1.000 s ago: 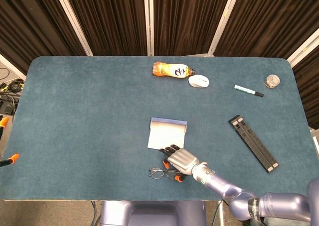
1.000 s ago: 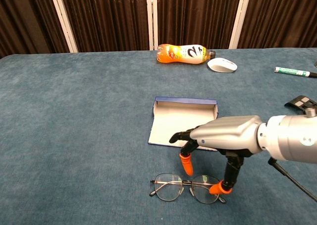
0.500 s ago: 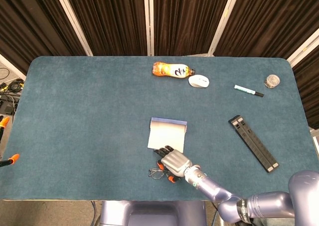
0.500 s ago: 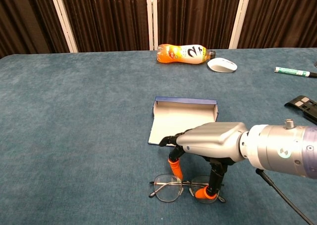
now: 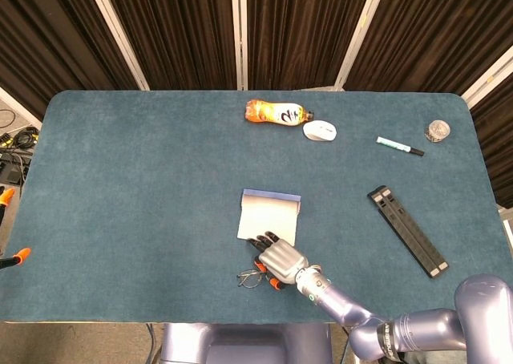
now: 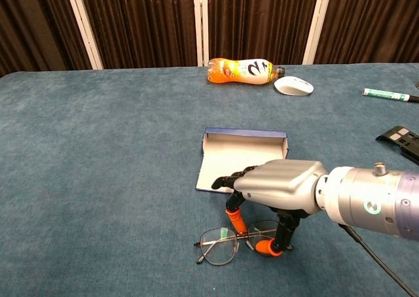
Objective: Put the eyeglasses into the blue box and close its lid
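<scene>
at the near edge of the bench (image 5: 120, 179), the glasses (image 6: 222, 245) lie flat with their long axis running left to right, parallel to that edge. the box (image 6: 241, 156) sits just beyond them, lid open and tipped back on its far side, so the way in is straight away from the robot.

the right hand (image 6: 281, 187) is directly over the glasses, palm down. its orange-tipped fingers (image 6: 234, 220) reach down on the far side of the frame near the bridge, and the thumb tip comes in from the near side under the right lens. finger and thumb are at the frame, though i cannot tell for sure whether they have closed on it in a firm pinch; the left lens sticks out free to the left of the hand.

the left hand just shows at the left edge of the head view, so the right one is the nearer.

judging from this, the next move is to close the grip if it is not already firm, then a short lift and carry forward, keeping the long axis across so the frame drops in along the width of the box.
</scene>
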`<state>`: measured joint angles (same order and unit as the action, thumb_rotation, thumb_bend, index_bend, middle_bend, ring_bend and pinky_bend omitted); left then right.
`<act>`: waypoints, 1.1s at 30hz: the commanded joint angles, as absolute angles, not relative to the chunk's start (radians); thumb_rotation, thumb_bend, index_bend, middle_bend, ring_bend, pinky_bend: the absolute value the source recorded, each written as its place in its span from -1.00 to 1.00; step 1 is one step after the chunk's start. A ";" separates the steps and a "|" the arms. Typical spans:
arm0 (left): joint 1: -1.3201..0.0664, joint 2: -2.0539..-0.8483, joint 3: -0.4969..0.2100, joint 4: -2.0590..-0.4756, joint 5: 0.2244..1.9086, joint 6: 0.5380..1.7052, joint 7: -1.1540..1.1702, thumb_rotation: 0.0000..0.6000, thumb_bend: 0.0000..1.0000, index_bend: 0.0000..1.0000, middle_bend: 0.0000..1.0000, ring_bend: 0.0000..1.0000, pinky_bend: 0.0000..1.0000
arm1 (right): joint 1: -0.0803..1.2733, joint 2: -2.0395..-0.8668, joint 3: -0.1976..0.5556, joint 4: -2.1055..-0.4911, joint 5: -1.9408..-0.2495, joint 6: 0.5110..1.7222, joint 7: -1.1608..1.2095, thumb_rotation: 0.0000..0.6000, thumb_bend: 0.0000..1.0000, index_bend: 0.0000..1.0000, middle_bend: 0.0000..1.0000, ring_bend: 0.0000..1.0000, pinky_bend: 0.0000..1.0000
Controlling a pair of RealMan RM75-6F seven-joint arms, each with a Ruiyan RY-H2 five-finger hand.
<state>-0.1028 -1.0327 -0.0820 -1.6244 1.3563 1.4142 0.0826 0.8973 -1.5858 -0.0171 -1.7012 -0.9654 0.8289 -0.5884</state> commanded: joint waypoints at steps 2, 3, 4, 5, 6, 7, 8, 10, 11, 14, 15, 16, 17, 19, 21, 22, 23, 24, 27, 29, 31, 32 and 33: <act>-0.103 -1.033 -0.082 -1.625 1.357 1.415 0.084 1.00 -1.00 -1.00 -1.00 -1.00 -1.00 | 0.897 -1.584 -0.020 -1.699 -0.967 0.832 -0.590 1.00 -0.43 0.02 -1.00 -1.00 -1.00; -0.103 -1.033 -0.082 -1.625 1.357 1.415 0.084 1.00 -1.00 -1.00 -1.00 -1.00 -1.00 | 0.896 -1.583 -0.021 -1.699 -0.966 0.832 -0.589 1.00 -0.42 0.03 -1.00 -1.00 -1.00; -0.103 -1.033 -0.081 -1.626 1.357 1.415 0.084 1.00 -1.00 -1.00 -1.00 -1.00 -1.00 | 0.896 -1.583 -0.022 -1.699 -0.966 0.831 -0.587 1.00 -0.40 0.05 -1.00 -1.00 -1.00; -0.103 -1.033 -0.081 -1.626 1.357 1.415 0.085 1.00 -1.00 -1.00 -1.00 -1.00 -1.00 | 0.894 -1.584 -0.021 -1.701 -0.967 0.829 -0.578 1.00 -0.39 0.06 -1.00 -1.00 -1.00; -0.103 -1.034 -0.081 -1.626 1.358 1.416 0.086 1.00 -1.00 -1.00 -1.00 -1.00 -1.00 | 0.893 -1.585 -0.020 -1.700 -0.973 0.827 -0.569 1.00 -0.37 0.08 -1.00 -1.00 -1.00; -0.103 -1.034 -0.081 -1.626 1.358 1.416 0.087 1.00 -1.00 -1.00 -1.00 -1.00 -1.00 | 0.892 -1.587 -0.020 -1.700 -0.978 0.826 -0.563 1.00 -0.36 0.09 -1.00 -1.00 -1.00; -0.103 -1.034 -0.081 -1.626 1.358 1.416 0.087 1.00 -1.00 -1.00 -1.00 -1.00 -1.00 | 0.891 -1.588 -0.020 -1.698 -0.982 0.825 -0.558 1.00 -0.36 0.10 -1.00 -1.00 -1.00; -0.103 -1.034 -0.081 -1.626 1.357 1.417 0.087 1.00 -1.00 -1.00 -1.00 -1.00 -1.00 | 0.890 -1.593 -0.019 -1.694 -0.992 0.824 -0.551 1.00 -0.35 0.12 -1.00 -1.00 -1.00; -0.103 -1.034 -0.081 -1.626 1.357 1.417 0.087 1.00 -1.00 -1.00 -1.00 -1.00 -1.00 | 0.890 -1.595 -0.019 -1.693 -0.995 0.824 -0.549 1.00 -0.35 0.12 -1.00 -1.00 -1.00; -0.103 -1.034 -0.081 -1.626 1.356 1.416 0.086 1.00 -1.00 -1.00 -1.00 -1.00 -1.00 | 0.888 -1.601 -0.019 -1.689 -1.005 0.825 -0.542 1.00 -0.31 0.16 -1.00 -1.00 -1.00; -0.103 -1.034 -0.081 -1.626 1.356 1.416 0.086 1.00 -1.00 -1.00 -1.00 -1.00 -1.00 | 0.888 -1.601 -0.019 -1.688 -1.006 0.825 -0.541 1.00 -0.29 0.17 -1.00 -1.00 -1.00; -0.103 -1.034 -0.081 -1.625 1.356 1.416 0.086 1.00 -1.00 -1.00 -1.00 -1.00 -1.00 | 0.888 -1.601 -0.019 -1.688 -1.007 0.825 -0.541 1.00 -0.27 0.18 -1.00 -1.00 -1.00; -0.103 -1.034 -0.081 -1.625 1.356 1.416 0.085 1.00 -1.00 -1.00 -1.00 -1.00 -1.00 | 0.887 -1.602 -0.019 -1.687 -1.008 0.826 -0.539 1.00 -0.25 0.19 -1.00 -1.00 -1.00; -0.103 -1.033 -0.081 -1.625 1.356 1.416 0.083 1.00 -1.00 -1.00 -1.00 -1.00 -1.00 | 0.885 -1.599 -0.016 -1.688 -1.009 0.829 -0.534 1.00 -0.22 0.21 -1.00 -1.00 -1.00; -0.104 -1.033 -0.081 -1.624 1.356 1.414 0.081 1.00 -1.00 -1.00 -1.00 -1.00 -1.00 | 0.884 -1.595 -0.014 -1.689 -1.007 0.829 -0.529 1.00 -0.18 0.22 -1.00 -1.00 -1.00; -0.104 -1.032 -0.081 -1.624 1.356 1.414 0.081 1.00 -1.00 -1.00 -1.00 -1.00 -1.00 | 0.883 -1.593 -0.013 -1.690 -1.007 0.829 -0.527 1.00 -0.16 0.22 -1.00 -1.00 -1.00; -0.104 -1.032 -0.080 -1.624 1.356 1.414 0.080 1.00 -1.00 -1.00 -1.00 -1.00 -1.00 | 0.883 -1.591 -0.011 -1.691 -1.006 0.828 -0.524 1.00 -0.15 0.23 -1.00 -1.00 -1.00; -0.104 -1.032 -0.080 -1.624 1.357 1.414 0.080 1.00 -1.00 -1.00 -1.00 -1.00 -1.00 | 0.882 -1.589 -0.010 -1.693 -1.005 0.829 -0.521 1.00 -0.13 0.24 -1.00 -1.00 -1.00; -0.104 -1.032 -0.080 -1.625 1.357 1.414 0.080 1.00 -1.00 -1.00 -1.00 -1.00 -1.00 | 0.878 -1.580 0.004 -1.703 -1.000 0.830 -0.496 1.00 -0.11 0.26 -1.00 -1.00 -1.00; -0.104 -1.032 -0.080 -1.625 1.357 1.415 0.080 1.00 -1.00 -1.00 -1.00 -1.00 -1.00 | 0.876 -1.574 0.013 -1.708 -0.997 0.831 -0.480 1.00 -0.09 0.27 -1.00 -1.00 -1.00; -0.104 -1.031 -0.080 -1.626 1.356 1.415 0.080 1.00 -1.00 -1.00 -1.00 -1.00 -1.00 | 0.873 -1.568 0.027 -1.709 -0.994 0.836 -0.462 1.00 -0.08 0.28 -1.00 -1.00 -1.00; -0.104 -1.031 -0.080 -1.626 1.356 1.415 0.079 1.00 -1.00 -1.00 -1.00 -1.00 -1.00 | 0.872 -1.566 0.031 -1.709 -0.993 0.837 -0.456 1.00 -0.08 0.28 -1.00 -1.00 -1.00; -0.104 -1.031 -0.080 -1.626 1.357 1.415 0.079 1.00 -1.00 -1.00 -1.00 -1.00 -1.00 | 0.871 -1.564 0.035 -1.708 -0.991 0.838 -0.450 1.00 -0.08 0.29 -1.00 -1.00 -1.00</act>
<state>-0.1040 -1.0311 -0.0799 -1.6259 1.3566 1.4150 0.0792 0.8728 -1.5665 0.0318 -1.7075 -0.9931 0.8363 -0.4533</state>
